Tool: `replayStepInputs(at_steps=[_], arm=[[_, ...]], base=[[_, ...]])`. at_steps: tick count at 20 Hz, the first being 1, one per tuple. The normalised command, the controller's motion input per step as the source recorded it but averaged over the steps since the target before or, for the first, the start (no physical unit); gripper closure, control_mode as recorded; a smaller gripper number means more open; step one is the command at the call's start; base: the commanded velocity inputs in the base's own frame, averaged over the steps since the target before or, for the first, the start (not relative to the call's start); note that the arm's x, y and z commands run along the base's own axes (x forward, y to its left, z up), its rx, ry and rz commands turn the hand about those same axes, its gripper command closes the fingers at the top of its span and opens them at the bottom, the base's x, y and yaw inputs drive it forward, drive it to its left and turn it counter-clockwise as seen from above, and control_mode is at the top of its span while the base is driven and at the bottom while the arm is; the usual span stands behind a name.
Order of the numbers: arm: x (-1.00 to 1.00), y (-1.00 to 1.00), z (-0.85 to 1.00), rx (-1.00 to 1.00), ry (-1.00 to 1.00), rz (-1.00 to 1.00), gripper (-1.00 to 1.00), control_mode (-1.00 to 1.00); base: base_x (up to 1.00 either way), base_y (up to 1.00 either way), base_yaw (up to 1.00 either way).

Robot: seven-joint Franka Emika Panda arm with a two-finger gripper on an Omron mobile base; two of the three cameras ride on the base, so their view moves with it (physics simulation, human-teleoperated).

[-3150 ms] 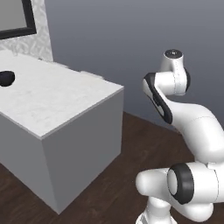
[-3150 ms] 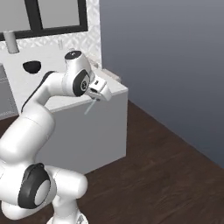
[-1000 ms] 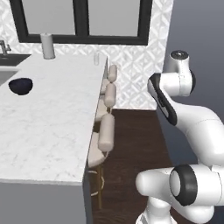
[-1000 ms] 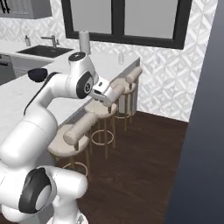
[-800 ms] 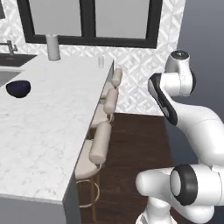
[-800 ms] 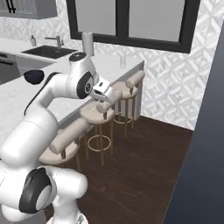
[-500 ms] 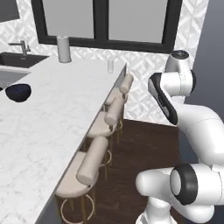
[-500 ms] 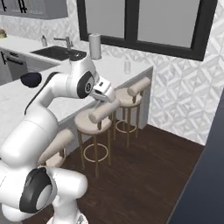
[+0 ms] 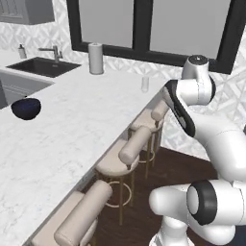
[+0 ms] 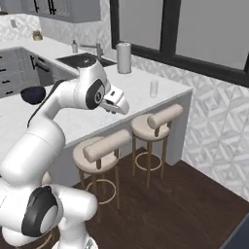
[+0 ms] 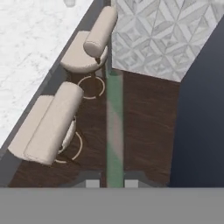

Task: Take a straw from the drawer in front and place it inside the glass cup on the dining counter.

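Beside the dining counter, pincer-held straw.

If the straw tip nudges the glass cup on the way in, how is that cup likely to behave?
The glass cup looks small and clear, so probably light and apt to slide or tip. It stands near the dining counter edge, so a fall seems possible. The thin straw, pinched in the gripper, would likely flex first.

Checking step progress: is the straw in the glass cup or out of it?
Out. The straw is clamped in the shut gripper above the floor; the glass cup stands apart on the dining counter.
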Motion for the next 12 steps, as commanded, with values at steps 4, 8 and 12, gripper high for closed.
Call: replayStepInputs(at_steps=[4,8,12], arm=[[0.0,0.0,0.0,0.0,0.0,0.0,1.0,1.0],[0.0,0.0,0.0,0.0,0.0,0.0,1.0,1.0],[0.0,0.0,0.0,0.0,0.0,0.0,1.0,1.0]], base=[[0.65,-0.89,0.44],[0.45,-0.94,0.45],[0.25,-0.89,0.49]])
